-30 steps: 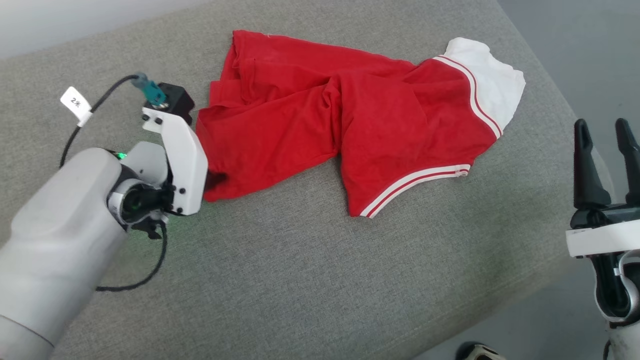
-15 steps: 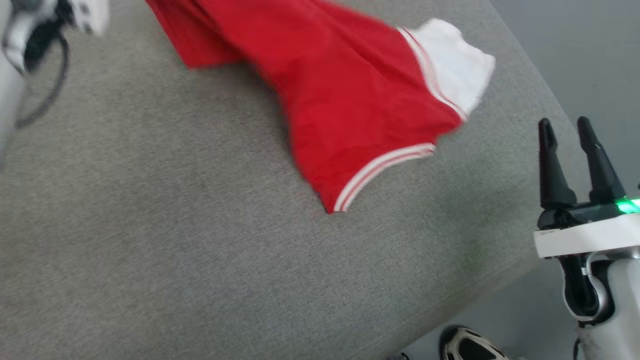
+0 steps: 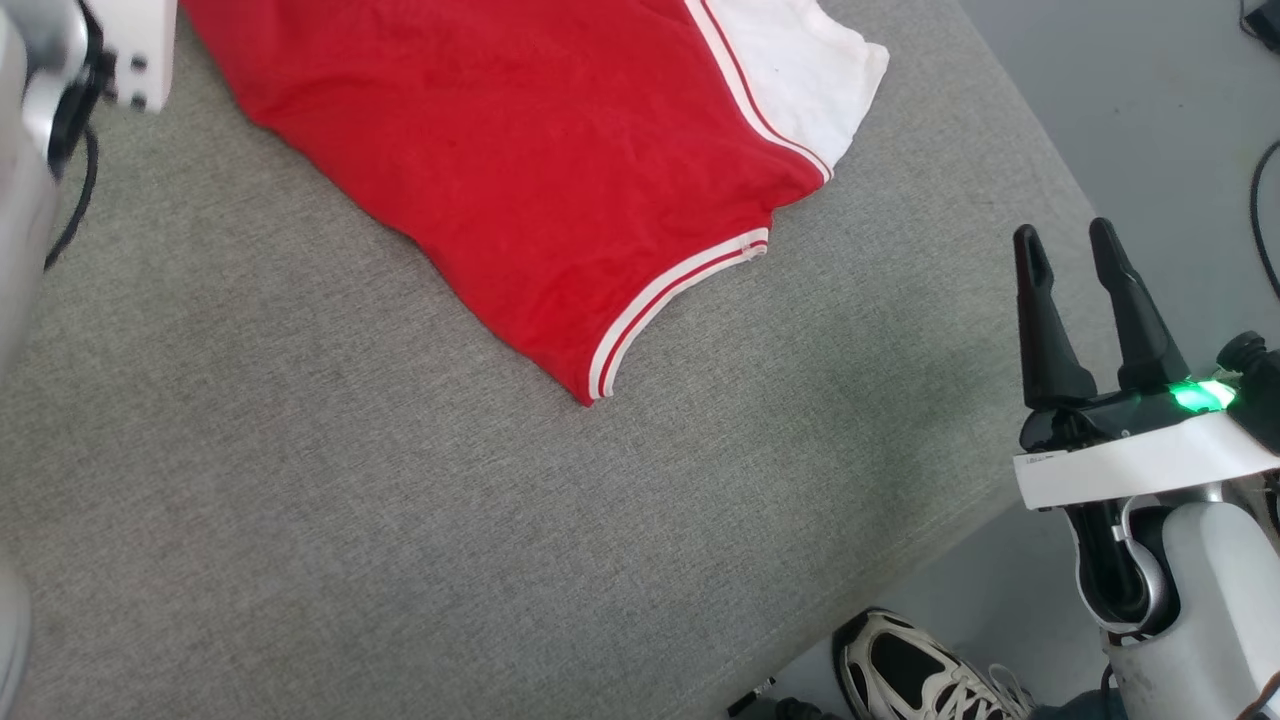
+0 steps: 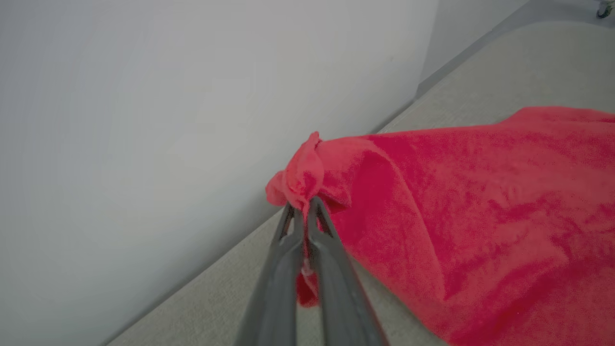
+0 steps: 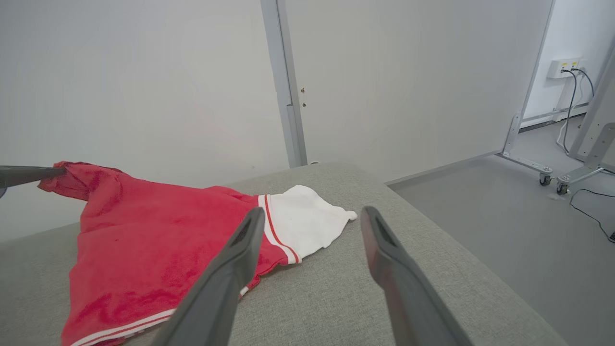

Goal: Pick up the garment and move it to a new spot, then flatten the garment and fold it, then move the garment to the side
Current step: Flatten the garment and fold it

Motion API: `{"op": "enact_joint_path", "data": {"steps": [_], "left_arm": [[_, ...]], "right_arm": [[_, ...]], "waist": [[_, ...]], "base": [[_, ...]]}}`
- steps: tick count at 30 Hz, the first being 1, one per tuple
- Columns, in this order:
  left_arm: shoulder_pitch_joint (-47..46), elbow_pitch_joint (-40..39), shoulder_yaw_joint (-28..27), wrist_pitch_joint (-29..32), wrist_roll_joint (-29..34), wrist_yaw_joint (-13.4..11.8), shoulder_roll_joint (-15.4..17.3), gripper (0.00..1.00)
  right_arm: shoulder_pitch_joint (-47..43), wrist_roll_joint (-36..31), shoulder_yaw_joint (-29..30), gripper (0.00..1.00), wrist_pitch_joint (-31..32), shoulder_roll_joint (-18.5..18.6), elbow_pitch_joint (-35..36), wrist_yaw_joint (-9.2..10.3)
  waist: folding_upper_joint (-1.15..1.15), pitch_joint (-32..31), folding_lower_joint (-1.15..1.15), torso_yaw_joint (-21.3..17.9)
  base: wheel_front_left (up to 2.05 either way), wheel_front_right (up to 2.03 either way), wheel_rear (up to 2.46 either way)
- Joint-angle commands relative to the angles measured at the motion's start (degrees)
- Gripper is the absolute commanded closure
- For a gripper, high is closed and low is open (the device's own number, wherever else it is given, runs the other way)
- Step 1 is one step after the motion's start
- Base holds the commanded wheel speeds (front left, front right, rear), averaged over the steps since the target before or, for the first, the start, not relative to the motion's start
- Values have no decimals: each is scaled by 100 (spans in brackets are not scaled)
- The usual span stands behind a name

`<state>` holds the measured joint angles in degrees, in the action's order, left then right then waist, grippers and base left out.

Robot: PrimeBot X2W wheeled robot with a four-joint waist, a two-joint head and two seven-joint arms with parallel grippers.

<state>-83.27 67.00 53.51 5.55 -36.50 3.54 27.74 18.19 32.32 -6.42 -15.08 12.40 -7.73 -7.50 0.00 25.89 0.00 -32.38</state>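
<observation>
The garment (image 3: 520, 150) is a red T-shirt with a white sleeve (image 3: 790, 60) and striped trim, spread across the far part of the grey cushion. My left gripper (image 4: 303, 207) is shut on a bunched red edge of it and holds that edge up off the cushion. The rest of the garment (image 4: 480, 230) slopes down to the surface. From the right wrist view the garment (image 5: 144, 240) rises to its pinched corner at the far left. My right gripper (image 3: 1065, 240) stands open above the cushion's right edge, apart from the garment, with nothing between its fingers (image 5: 226, 269).
The grey cushion (image 3: 400, 500) ends at a diagonal edge on the right, with grey floor beyond. A person's shoe (image 3: 920, 670) is on the floor near my right arm. A white wall and door frame (image 5: 283, 86) stand behind, and a wheeled metal frame (image 5: 543, 178) is at the far right.
The left gripper has shut on the garment's edge and lifted it, drawing the crumpled cloth out flatter. The head camera has shifted. The right gripper stays open.
</observation>
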Motion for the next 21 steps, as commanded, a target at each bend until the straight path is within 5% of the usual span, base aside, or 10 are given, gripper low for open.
{"op": "enact_joint_path", "data": {"steps": [1, 11, 14, 21], "left_arm": [[67, 101, 29, 64, -63, 47, 19, 0], [346, 97, 140, 591, -469, 387, -352, 0], [829, -429, 157, 1680, -1195, 399, -714, 0], [1754, -1935, -115, 3886, -3181, 384, -673, 0]], "right_arm": [[45, 10, -14, 0, -11, -21, 3, 2], [-8, -97, 7, 0, -11, 144, 6, 2], [-71, -128, 9, 0, -11, 198, 1, 2], [-113, -147, 43, 0, -11, 197, 59, 2]], "waist": [[0, 10, 0, 10], [0, -299, 0, 522], [0, -447, 0, 668], [0, -507, 0, 754]], "base": [[0, 0, 0], [0, 0, 0], [0, 0, 0], [0, 0, 0]]}}
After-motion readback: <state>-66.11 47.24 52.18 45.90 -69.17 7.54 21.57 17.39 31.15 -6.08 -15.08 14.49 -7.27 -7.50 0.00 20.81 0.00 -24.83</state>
